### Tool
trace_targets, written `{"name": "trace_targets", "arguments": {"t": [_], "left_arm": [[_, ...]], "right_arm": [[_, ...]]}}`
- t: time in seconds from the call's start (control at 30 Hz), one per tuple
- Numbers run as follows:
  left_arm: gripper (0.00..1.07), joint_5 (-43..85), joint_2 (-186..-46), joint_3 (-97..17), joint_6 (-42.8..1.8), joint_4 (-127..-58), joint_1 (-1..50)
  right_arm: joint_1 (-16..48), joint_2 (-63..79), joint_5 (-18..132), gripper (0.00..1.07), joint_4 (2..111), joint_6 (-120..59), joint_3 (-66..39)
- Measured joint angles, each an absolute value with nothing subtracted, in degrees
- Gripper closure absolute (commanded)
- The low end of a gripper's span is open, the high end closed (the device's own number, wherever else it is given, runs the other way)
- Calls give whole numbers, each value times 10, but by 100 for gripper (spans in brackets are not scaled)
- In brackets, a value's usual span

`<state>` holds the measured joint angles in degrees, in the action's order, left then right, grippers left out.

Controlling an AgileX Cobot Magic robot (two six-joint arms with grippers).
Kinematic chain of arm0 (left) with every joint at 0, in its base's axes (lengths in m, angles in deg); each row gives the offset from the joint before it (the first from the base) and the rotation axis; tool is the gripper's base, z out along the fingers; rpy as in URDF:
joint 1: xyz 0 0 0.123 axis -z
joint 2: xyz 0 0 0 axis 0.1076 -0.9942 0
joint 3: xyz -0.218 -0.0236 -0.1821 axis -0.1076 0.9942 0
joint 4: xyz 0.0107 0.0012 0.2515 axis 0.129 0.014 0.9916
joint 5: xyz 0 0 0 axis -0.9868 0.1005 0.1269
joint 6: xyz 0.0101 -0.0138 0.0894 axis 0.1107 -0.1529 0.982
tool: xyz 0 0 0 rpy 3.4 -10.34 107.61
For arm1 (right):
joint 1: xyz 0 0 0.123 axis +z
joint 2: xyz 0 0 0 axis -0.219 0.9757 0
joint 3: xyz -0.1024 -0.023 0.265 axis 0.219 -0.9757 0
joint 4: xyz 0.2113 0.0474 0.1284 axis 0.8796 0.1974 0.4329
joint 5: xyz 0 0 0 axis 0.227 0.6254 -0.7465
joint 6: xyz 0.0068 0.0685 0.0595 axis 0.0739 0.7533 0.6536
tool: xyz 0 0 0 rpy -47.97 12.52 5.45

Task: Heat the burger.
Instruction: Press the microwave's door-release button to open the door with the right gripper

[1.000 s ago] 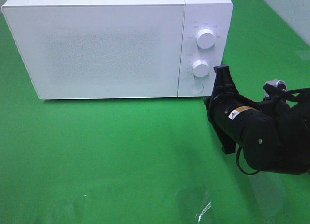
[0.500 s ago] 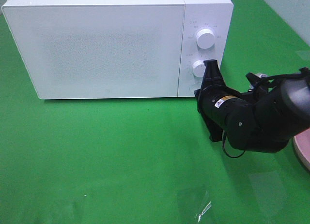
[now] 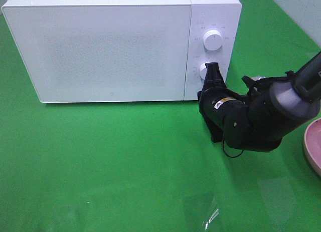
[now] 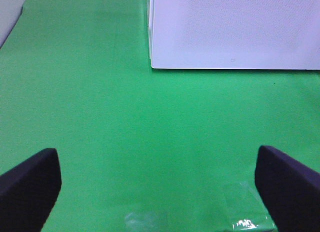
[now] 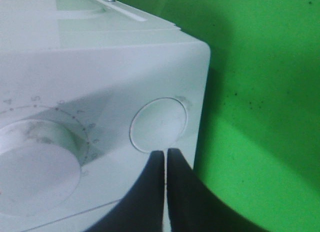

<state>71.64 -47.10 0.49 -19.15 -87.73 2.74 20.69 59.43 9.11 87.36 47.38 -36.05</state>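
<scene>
**Green desk, shut microwave, closed jaws at its round button**

Green cloth covers the desk point(image 3: 125, 162), and a white microwave point(image 3: 110, 46) stands at its far side with the door point(image 3: 100, 51) shut flat against the body. To the right of the door is the microwave's control panel, which carries an upper knob point(image 3: 213, 40), a lower knob point(image 5: 37, 167) and, under both, a round button point(image 5: 159, 124) near the panel's bottom corner.

The right arm point(image 3: 261, 117) reaches in from the microwave's right side, dark and bulky, and points at that panel. The right jaws are closed, pressed together with only a thin seam between them and nothing held. Their tips sit at the edge of the round button, just beside the lower knob. Whether they push on the button cannot be told.

The left jaws stand wide apart and hold nothing. They hang over bare green cloth in front of the microwave, well short of its lower front edge.

A pink plate point(image 3: 313, 147) shows at the edge of the desk, to the right of the microwave and beyond the right arm. A scrap of clear film point(image 3: 210, 214) lies on the cloth well in front of the microwave.

The burger shows in none of the views, so its place cannot be told.
</scene>
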Motion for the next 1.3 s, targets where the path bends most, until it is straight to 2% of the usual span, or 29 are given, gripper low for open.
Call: {"name": "trace_targets", "arguments": {"t": [0.27, 1.3], "left_arm": [[9, 716, -471, 5, -191, -877, 27], [9, 716, -471, 5, -191, -877, 27]], "right_arm": [[182, 612, 85, 107, 867, 474, -350], [185, 632, 31, 107, 868, 517, -332]]}}
